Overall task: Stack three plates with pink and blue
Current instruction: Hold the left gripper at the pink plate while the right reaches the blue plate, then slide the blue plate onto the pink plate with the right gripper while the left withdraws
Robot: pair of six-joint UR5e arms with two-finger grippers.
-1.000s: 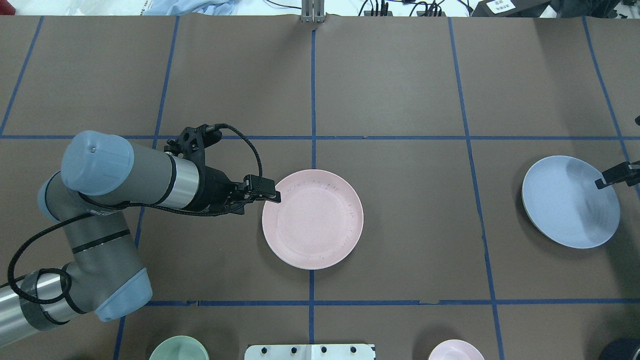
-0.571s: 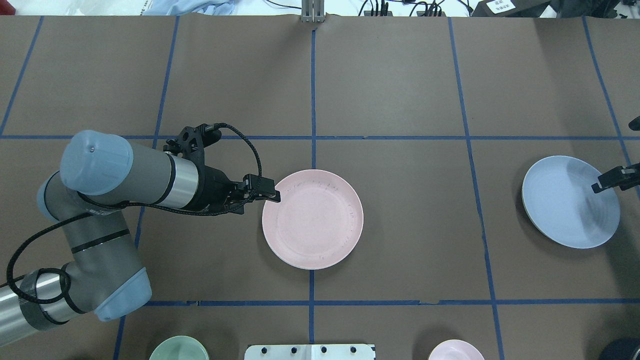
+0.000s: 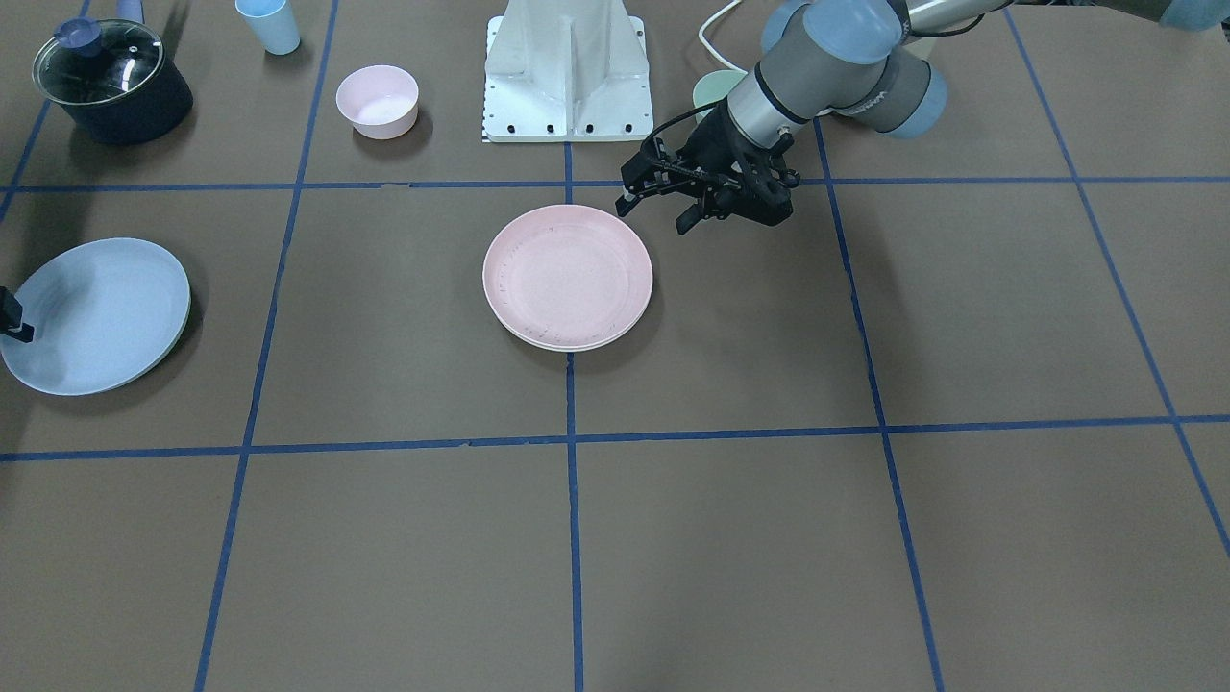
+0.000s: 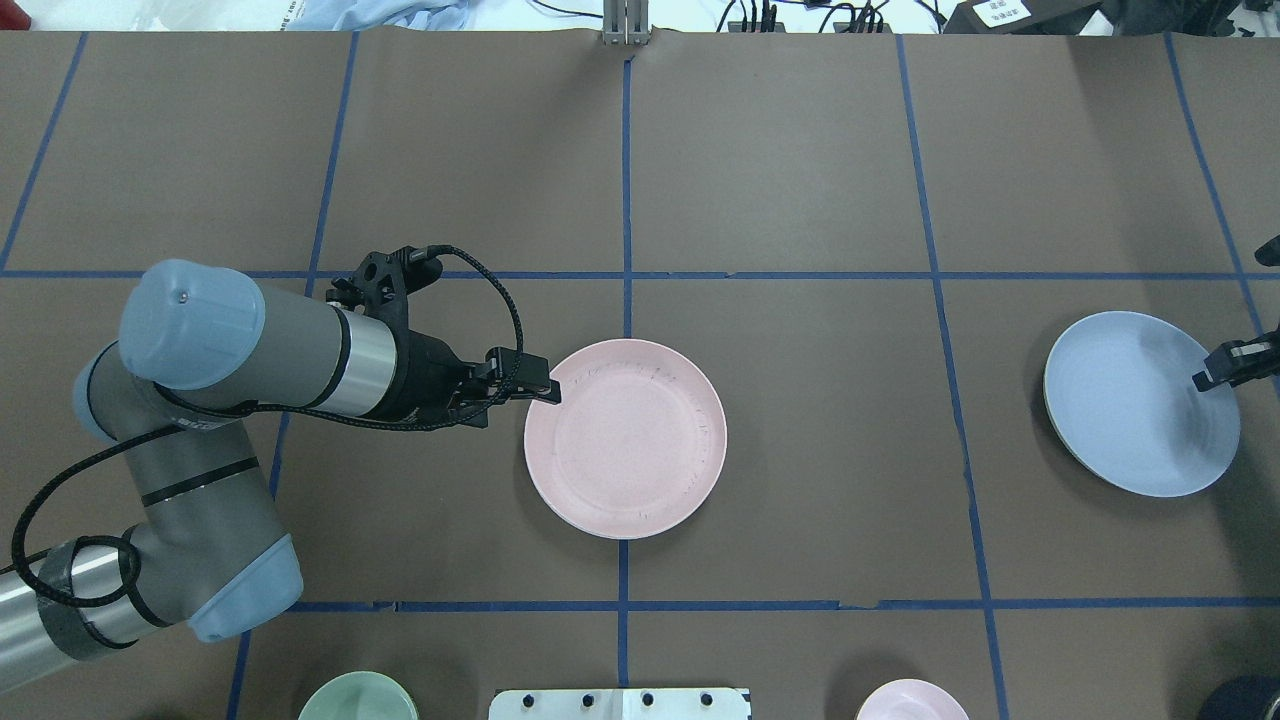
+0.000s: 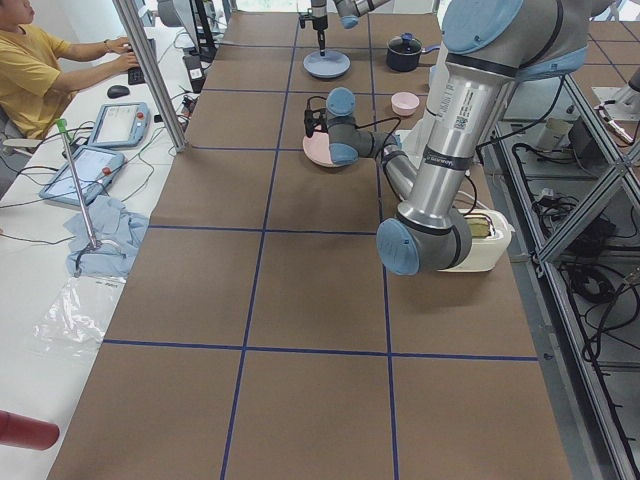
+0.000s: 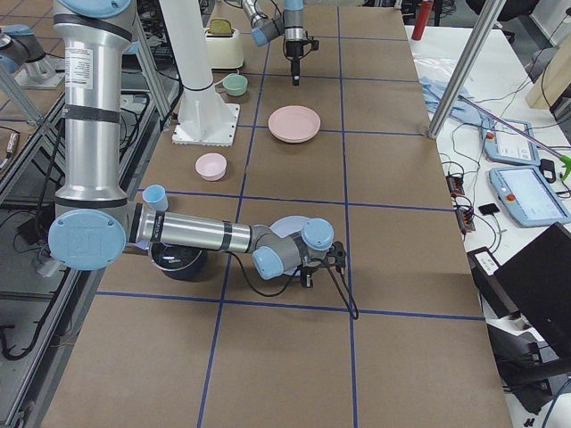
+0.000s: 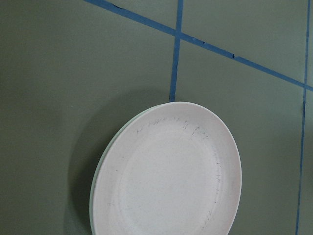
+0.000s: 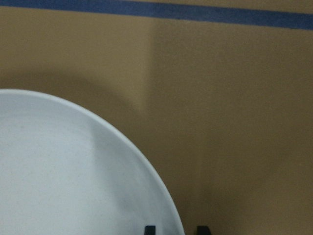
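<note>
The pale pink plate (image 4: 625,440) lies on the cream-white plate (image 3: 569,345) at the table's middle; only the white rim shows under it, also in the left wrist view (image 7: 99,171). My left gripper (image 4: 548,392) is open and empty, well above the pink plate's rim on the robot's left side. The light blue plate (image 4: 1135,405) is far to the robot's right and lies flat. My right gripper (image 4: 1200,382) is closing on its outer rim. In the right wrist view its fingertips (image 8: 150,229) straddle that rim.
A small pink bowl (image 3: 378,101), a small green bowl (image 4: 358,700), a dark pot with a glass lid (image 3: 110,82) and a blue cup (image 3: 271,24) stand along the robot's side. The white robot base (image 3: 567,67) is between the bowls.
My right gripper has shifted slightly along the blue plate's outer rim, toward the robot. The left arm and the pink plate have not moved.
</note>
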